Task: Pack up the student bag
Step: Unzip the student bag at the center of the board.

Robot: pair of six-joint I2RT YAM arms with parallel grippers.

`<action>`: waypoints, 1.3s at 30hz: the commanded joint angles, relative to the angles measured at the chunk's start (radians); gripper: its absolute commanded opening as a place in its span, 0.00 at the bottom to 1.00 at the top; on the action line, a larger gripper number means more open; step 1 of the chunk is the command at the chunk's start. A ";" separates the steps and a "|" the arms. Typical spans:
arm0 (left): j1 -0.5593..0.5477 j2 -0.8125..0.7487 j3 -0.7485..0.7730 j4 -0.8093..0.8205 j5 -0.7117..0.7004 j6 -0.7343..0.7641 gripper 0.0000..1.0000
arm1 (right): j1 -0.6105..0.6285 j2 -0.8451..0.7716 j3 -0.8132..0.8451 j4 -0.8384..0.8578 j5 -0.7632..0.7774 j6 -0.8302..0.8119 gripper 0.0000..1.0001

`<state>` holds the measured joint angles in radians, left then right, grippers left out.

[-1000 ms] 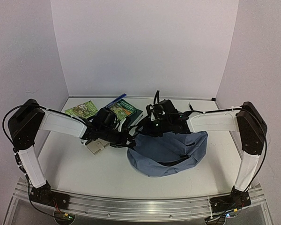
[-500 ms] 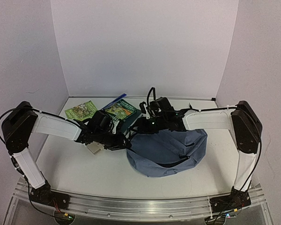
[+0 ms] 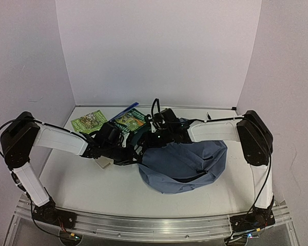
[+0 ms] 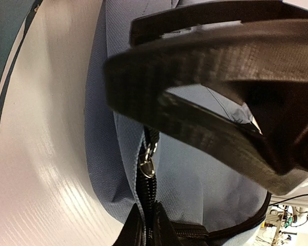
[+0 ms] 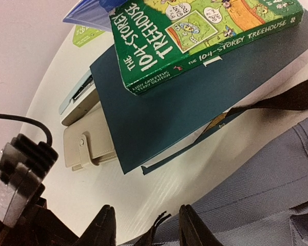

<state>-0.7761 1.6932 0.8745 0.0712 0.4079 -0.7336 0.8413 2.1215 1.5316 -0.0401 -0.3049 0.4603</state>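
While the zipper seam (image 4: 147, 202) of the student bag (image 3: 187, 164) is pinched by the left gripper (image 4: 148, 231), the spread right gripper (image 5: 148, 226) should be closed on the opposite rim before pulling.

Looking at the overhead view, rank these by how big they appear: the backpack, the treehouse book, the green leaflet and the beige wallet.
1. backpack
2. treehouse book and green leaflet: look alike, book partly covered
3. beige wallet, mostly hidden
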 commanded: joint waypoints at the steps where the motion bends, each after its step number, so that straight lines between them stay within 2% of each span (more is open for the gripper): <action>1: -0.003 -0.025 0.001 0.014 -0.011 0.003 0.04 | 0.005 0.037 0.056 -0.007 0.015 -0.008 0.38; 5: -0.003 -0.025 0.003 0.009 -0.014 0.005 0.01 | 0.006 0.056 0.063 -0.007 0.007 -0.001 0.31; 11: -0.003 -0.027 0.015 -0.026 -0.050 -0.005 0.00 | 0.008 0.025 0.039 -0.001 0.054 0.029 0.01; 24: 0.000 -0.044 0.028 -0.115 -0.118 -0.031 0.00 | -0.014 -0.129 -0.090 0.015 0.509 0.106 0.00; 39: 0.021 -0.060 0.059 -0.175 -0.149 -0.038 0.00 | -0.123 -0.108 -0.103 0.013 0.638 0.143 0.00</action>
<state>-0.7751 1.6637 0.9104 -0.0181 0.3073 -0.7603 0.7642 2.0399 1.4396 -0.0376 0.2029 0.5910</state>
